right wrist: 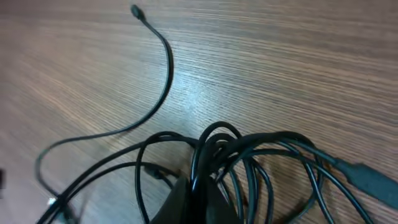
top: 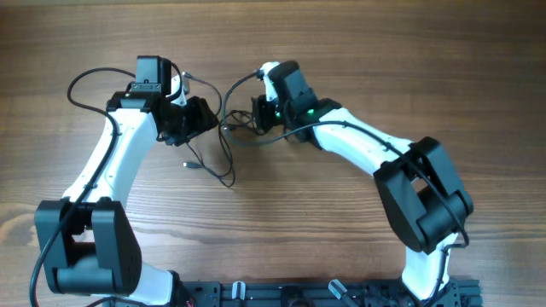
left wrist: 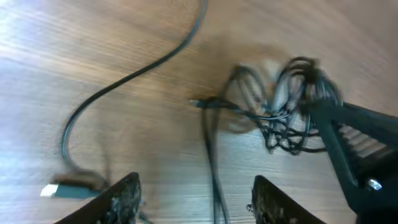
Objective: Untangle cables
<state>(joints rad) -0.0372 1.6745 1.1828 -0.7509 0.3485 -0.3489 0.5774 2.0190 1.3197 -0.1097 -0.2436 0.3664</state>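
The cables (top: pixel 232 130) form a black tangle on the wooden table between my two grippers. In the right wrist view the bundle (right wrist: pixel 249 158) loops just ahead of my right gripper (right wrist: pixel 199 196), which is shut on several of its strands. One loose strand (right wrist: pixel 166 68) curves away to a small plug (right wrist: pixel 135 10). My left gripper (left wrist: pixel 196 202) is open, and two strands run along the table between its fingers (left wrist: pixel 124 199). From that side the tangle (left wrist: pixel 283 121) lies ahead to the right, with the right gripper (left wrist: pixel 348 134) on it.
A strand trails toward the table's front and ends in a plug (top: pixel 189 165). A flat connector (left wrist: pixel 62 190) lies left of my left fingers, another (right wrist: pixel 373 179) at the right of the bundle. Thicker arm wiring (top: pixel 85 81) loops at the far left.
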